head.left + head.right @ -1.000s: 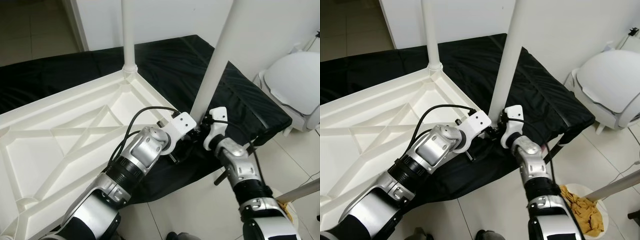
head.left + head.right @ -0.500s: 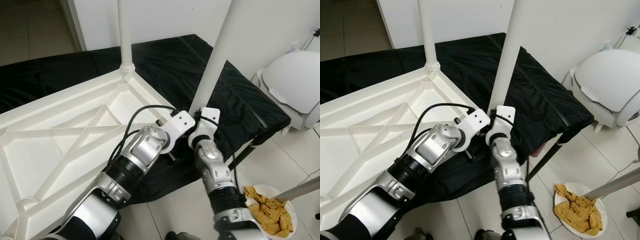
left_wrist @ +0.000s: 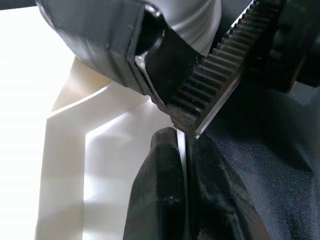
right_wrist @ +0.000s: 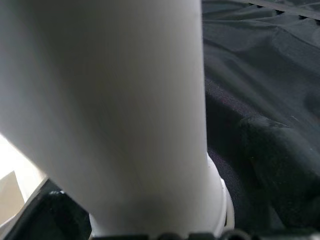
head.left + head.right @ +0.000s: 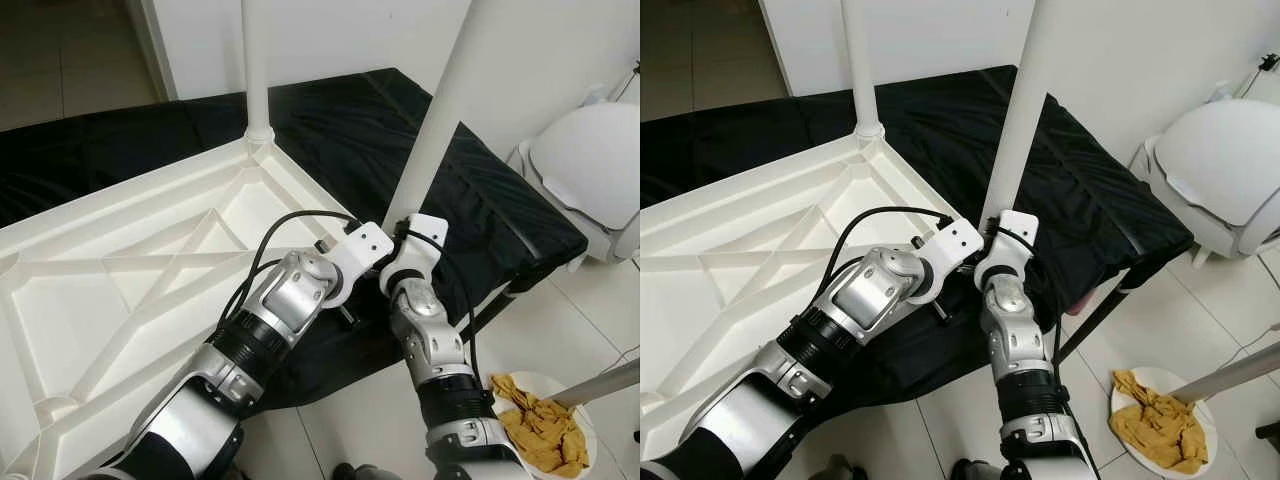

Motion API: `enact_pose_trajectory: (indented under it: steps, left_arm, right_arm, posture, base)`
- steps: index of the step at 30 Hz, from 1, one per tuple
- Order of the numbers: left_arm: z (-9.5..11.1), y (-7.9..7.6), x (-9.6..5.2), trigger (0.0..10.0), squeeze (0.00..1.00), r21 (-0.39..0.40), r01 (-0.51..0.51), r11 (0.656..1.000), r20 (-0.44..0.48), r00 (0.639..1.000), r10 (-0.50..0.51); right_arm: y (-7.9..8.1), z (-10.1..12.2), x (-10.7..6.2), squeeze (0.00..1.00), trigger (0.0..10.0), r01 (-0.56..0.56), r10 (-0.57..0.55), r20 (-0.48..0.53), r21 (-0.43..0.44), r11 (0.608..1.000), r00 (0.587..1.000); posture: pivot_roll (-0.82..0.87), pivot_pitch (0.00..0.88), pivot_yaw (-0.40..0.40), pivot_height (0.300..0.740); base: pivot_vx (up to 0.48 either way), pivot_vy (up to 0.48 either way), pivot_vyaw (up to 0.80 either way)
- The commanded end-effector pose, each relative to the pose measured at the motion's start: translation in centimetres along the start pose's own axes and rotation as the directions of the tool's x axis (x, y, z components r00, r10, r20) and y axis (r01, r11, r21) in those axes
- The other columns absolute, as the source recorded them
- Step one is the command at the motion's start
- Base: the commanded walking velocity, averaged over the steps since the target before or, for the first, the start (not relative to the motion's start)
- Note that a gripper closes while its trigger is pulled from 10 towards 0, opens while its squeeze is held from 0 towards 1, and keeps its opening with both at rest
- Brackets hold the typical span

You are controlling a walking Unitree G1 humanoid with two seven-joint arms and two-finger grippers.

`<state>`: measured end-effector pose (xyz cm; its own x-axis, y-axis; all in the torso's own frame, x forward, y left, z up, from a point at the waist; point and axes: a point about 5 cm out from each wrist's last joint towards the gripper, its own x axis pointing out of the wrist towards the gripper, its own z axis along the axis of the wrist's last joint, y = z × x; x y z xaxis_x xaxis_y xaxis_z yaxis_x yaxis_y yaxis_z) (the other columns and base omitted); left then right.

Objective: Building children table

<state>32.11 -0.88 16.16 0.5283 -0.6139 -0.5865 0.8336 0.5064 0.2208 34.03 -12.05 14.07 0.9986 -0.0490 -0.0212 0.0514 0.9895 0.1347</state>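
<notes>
Obstacles: near table leg, upright at the upturned tabletop's near corner, with left gripper and right gripper crowded against its base; far table leg upright at the back corner. Free room: ribbed tabletop underside between the legs; black cloth right of the near leg; tiled floor below, bounded by white bin and plate of yellow rag.

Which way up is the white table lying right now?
Upside down. The tabletop lies on the black cloth with its ribbed underside facing up, and two white legs rise from its corners.
</notes>
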Motion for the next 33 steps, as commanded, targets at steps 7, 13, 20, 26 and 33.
enact_pose_trajectory:
  steps: [7, 13, 20, 26, 33]
  left_arm:
    - [0.7, -0.1, 0.0, 10.0, 0.0, 0.038, -0.006, 0.999, 0.01, 1.0, 0.005]
    - [0.7, 0.0, 0.0, 10.0, 0.0, 0.041, -0.006, 0.999, 0.009, 1.0, 0.006]
    - [0.8, -0.1, -0.1, 10.0, 0.0, 0.051, -0.006, 0.999, 0.008, 1.0, 0.005]
    - [0.9, -0.1, -0.1, 10.0, 0.0, 0.055, -0.006, 0.998, 0.009, 1.0, 0.006]
    - [1.0, -0.1, -0.1, 10.0, 0.0, 0.064, -0.002, 0.998, 0.009, 1.0, 0.001]
  right_arm:
    - [-3.8, 0.1, 1.1, 0.85, 10.0, -0.124, 0.124, -0.012, -0.052, 0.991, 0.992]
    - [-3.9, 0.9, 1.6, 0.0, 10.0, -0.359, 0.358, -0.031, -0.137, 0.923, 0.933]
    - [-3.3, 0.4, 1.5, 0.0, 10.0, -0.582, 0.575, -0.108, -0.246, 0.775, 0.811]
    - [-2.9, 0.1, 1.4, 0.0, 10.0, -0.697, 0.684, -0.149, -0.24, 0.676, 0.714]
    - [-3.5, -0.5, 1.6, 0.0, 4.9, -0.741, 0.713, -0.207, -0.243, 0.626, 0.67]
  posture:
    - [-0.07, 0.084, -0.018, 0.74]
    - [-0.07, 0.081, -0.009, 0.74]
    - [-0.07, 0.069, -0.008, 0.74]
    - [-0.06, 0.061, -0.004, 0.74]
    - [-0.06, 0.058, 0.005, 0.74]
  base:
    - [0.0, 0.0, 0.0]
    - [0.0, 0.0, 0.0]
    - [0.0, 0.0, 0.0]
    - [0.0, 0.0, 0.0]
    - [0.0, 0.0, 0.0]
